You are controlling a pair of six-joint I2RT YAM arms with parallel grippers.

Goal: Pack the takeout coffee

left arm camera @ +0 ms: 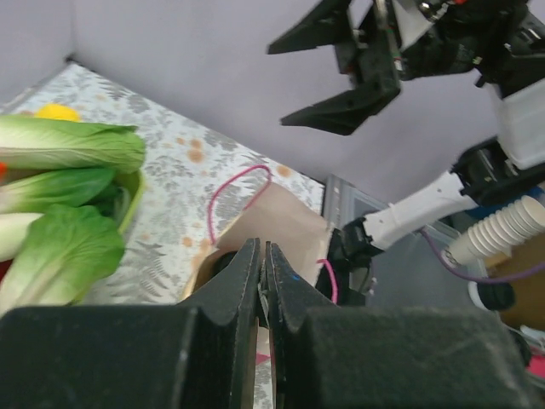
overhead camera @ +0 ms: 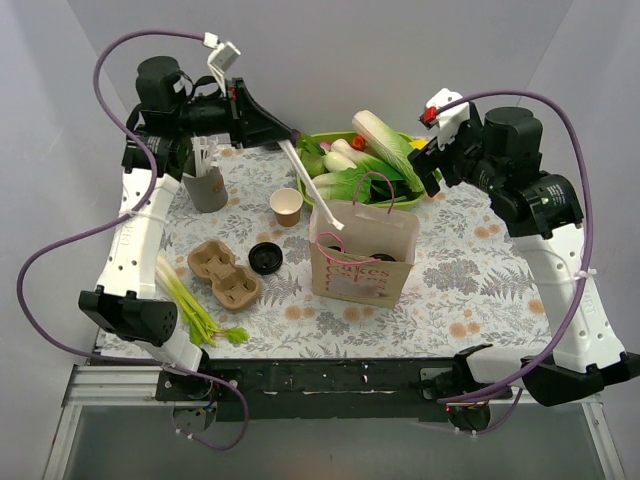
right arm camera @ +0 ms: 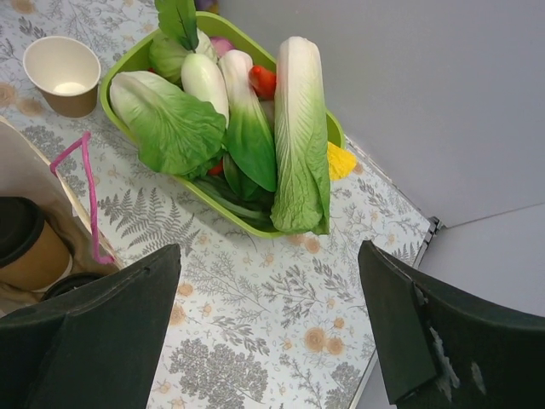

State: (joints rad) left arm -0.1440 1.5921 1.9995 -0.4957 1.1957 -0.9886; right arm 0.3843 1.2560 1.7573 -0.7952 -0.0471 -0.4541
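Observation:
An open tan paper cup (overhead camera: 287,207) stands on the cloth, and also shows in the right wrist view (right arm camera: 64,72). Its black lid (overhead camera: 265,258) lies loose nearer the front. A lidded cup (right arm camera: 21,247) stands inside the paper bag (overhead camera: 362,262), and dark lids (overhead camera: 365,245) show in the bag from above. My left gripper (overhead camera: 292,135) is shut on a thin white stick (overhead camera: 315,185) that slants down to the bag's rim; in its own view the gripper (left arm camera: 262,251) hangs over the bag (left arm camera: 281,221). My right gripper (overhead camera: 428,170) is open and empty behind the bag, over bare cloth (right arm camera: 268,256).
A green basket of vegetables (overhead camera: 360,155) stands at the back, also in the right wrist view (right arm camera: 247,128). A grey cup of white sticks (overhead camera: 207,180) is at the left. A brown pulp cup tray (overhead camera: 225,273) and green onions (overhead camera: 190,305) lie at the front left.

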